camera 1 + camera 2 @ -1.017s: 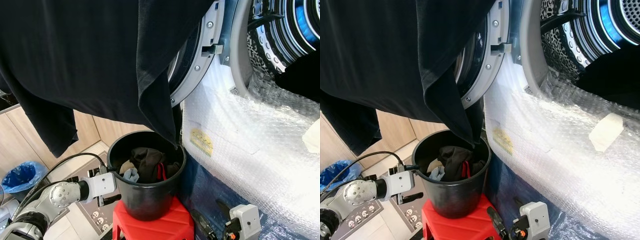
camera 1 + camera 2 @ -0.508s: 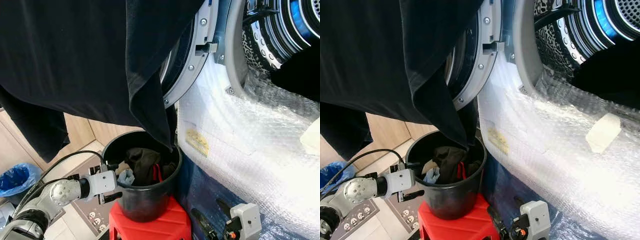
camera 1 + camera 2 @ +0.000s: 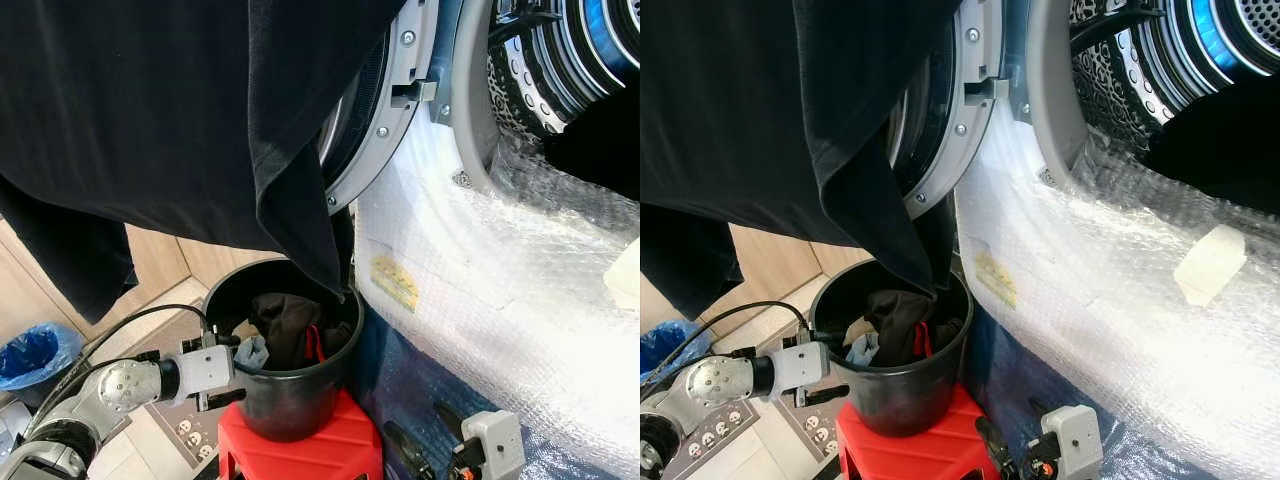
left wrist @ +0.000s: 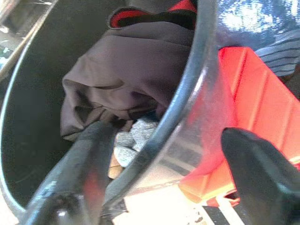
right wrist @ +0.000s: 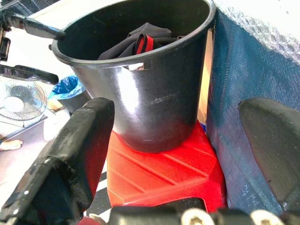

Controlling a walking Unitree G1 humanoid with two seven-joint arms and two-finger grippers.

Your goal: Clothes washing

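Washer: bubble-wrapped front [image 3: 500, 270] fills the right, door [image 3: 385, 110] swung open at top centre.
Garment: big black cloth [image 3: 150, 110] drapes across the upper left.
Bucket: black [image 3: 290, 400], lower centre on a red stool [image 3: 305, 450], clothes [image 3: 290, 325] inside.
Left gripper: [image 4: 154, 154] fingers spread, straddling the bucket's rim.
Right gripper: [image 5: 183, 140] spread wide, low by the stool.

Head stereo pair: high vantage, facing forward-down onto black bucket [image 3: 288, 400] on red stool [image 3: 310, 452], washer drum opening [image 3: 1160, 70] upper right.
Left wrist view: very close along fingers [image 4: 79, 164] straddling bucket rim.
Right wrist view: low, near floor, facing bucket side.
All four views share bucket and stool.
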